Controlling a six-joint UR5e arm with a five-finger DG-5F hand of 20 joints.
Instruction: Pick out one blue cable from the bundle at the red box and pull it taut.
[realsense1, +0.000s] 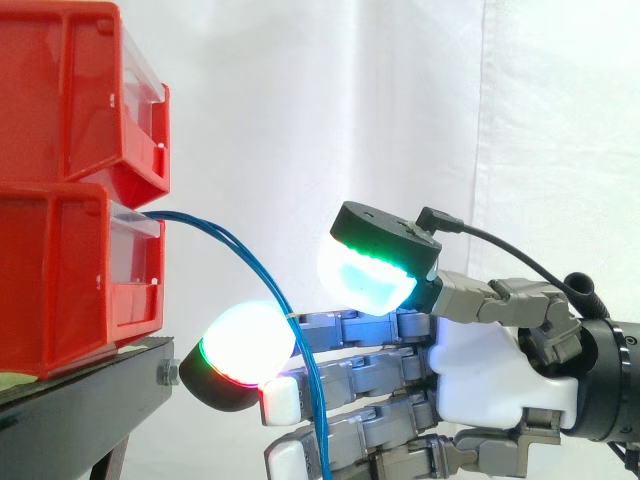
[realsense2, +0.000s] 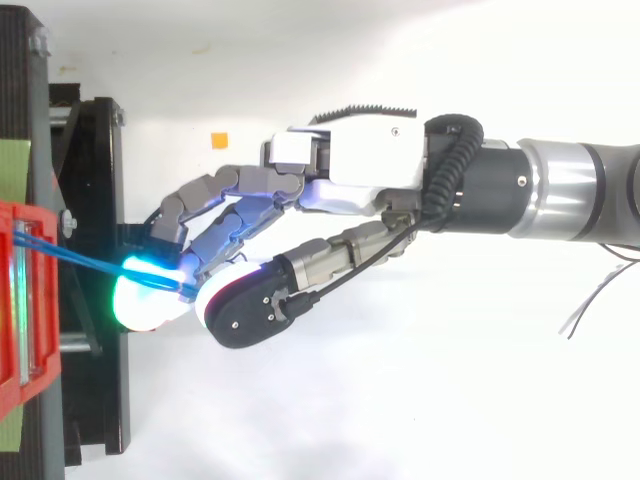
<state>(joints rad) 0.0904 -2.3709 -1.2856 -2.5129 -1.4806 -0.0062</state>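
Observation:
Two thin blue cables (realsense1: 262, 268) leave the lower red bin (realsense1: 70, 275), arc to the right and hang down across the hand's fingers. From above, the same blue cables (realsense2: 95, 262) run from the red bin (realsense2: 22, 300) to the gap between a cyan-glowing fingertip (realsense2: 148, 298) and the thumb. The hand (realsense1: 495, 365) reaches in from the right with its fingers nearly straight toward the bin. Its thumb pad (realsense1: 372, 268) hovers above the fingers, apart from them. A white-and-red glowing fingertip (realsense1: 238, 352) sits just left of the hanging strands. I see no pinch on either strand.
A second red bin (realsense1: 75, 90) is stacked on the lower one, both on the black stand (realsense1: 85, 395). A white curtain hangs behind. From above, the stand's black frame (realsense2: 100, 390) lies left of the hand (realsense2: 350, 170), over a white floor with a small orange mark (realsense2: 218, 140).

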